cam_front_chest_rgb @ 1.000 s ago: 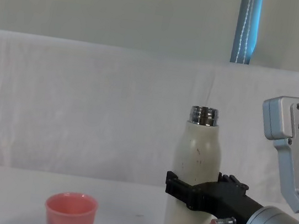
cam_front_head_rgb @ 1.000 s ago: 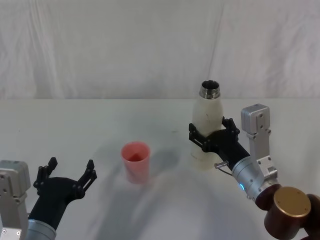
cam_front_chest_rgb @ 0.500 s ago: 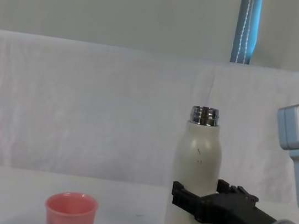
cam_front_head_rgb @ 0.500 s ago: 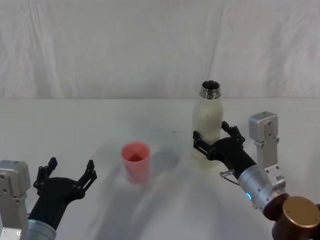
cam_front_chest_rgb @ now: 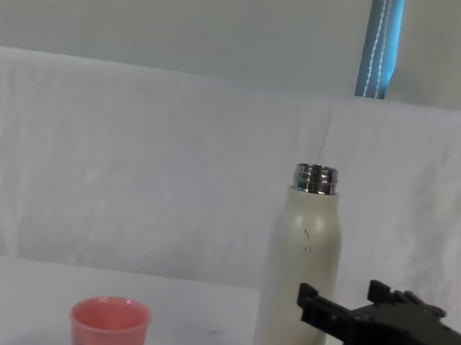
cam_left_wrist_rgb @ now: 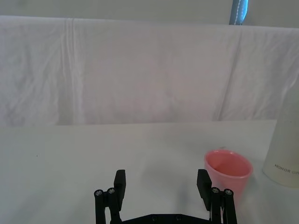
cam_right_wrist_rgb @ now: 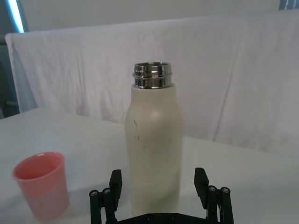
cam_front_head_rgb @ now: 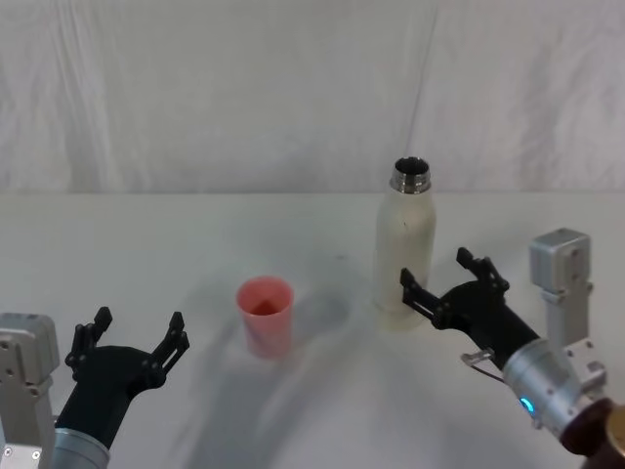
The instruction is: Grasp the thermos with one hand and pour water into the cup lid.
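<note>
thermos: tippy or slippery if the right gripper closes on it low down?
The thermos is tall and narrow on a small base, so a sideways nudge would probably tip it. Its matte cream body likely gives fair grip, unlike the shiny steel neck. Its mouth is open, so a tilt may spill. The right gripper is open beside it.

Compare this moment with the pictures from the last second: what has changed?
The right gripper, whose open fingers flanked the thermos a second ago, has pulled back toward the robot and now sits just clear of it. The thermos stands upright, the cup lid has not shifted, and the left gripper stays parked, open.
</note>
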### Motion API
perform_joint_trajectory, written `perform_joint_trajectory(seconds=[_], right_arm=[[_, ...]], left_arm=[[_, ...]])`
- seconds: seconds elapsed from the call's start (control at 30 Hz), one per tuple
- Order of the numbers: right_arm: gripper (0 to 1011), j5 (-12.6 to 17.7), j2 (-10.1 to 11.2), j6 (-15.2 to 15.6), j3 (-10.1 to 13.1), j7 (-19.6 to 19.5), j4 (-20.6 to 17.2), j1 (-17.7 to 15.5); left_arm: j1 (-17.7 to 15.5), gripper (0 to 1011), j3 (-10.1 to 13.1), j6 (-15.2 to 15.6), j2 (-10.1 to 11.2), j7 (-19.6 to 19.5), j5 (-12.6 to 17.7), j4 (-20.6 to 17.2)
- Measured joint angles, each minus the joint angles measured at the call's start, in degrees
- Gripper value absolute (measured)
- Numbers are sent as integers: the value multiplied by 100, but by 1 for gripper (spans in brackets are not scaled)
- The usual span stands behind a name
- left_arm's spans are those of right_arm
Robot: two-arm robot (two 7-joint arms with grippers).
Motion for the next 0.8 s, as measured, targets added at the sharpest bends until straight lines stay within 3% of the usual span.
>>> perform_joint_trajectory(seconds=[0.13,0.37,0.8], right_arm=[[1001,148,212,163,92,17,-494,-332],[1001,310,381,305,274,-145,-1021,-780],[1001,137,214,15,720,-861,-1242,-1264]], left_arm=[[0,1001,0,0,0,0,0,0],[0,1001,0,0,0,0,0,0],[0,1001,0,0,0,0,0,0]])
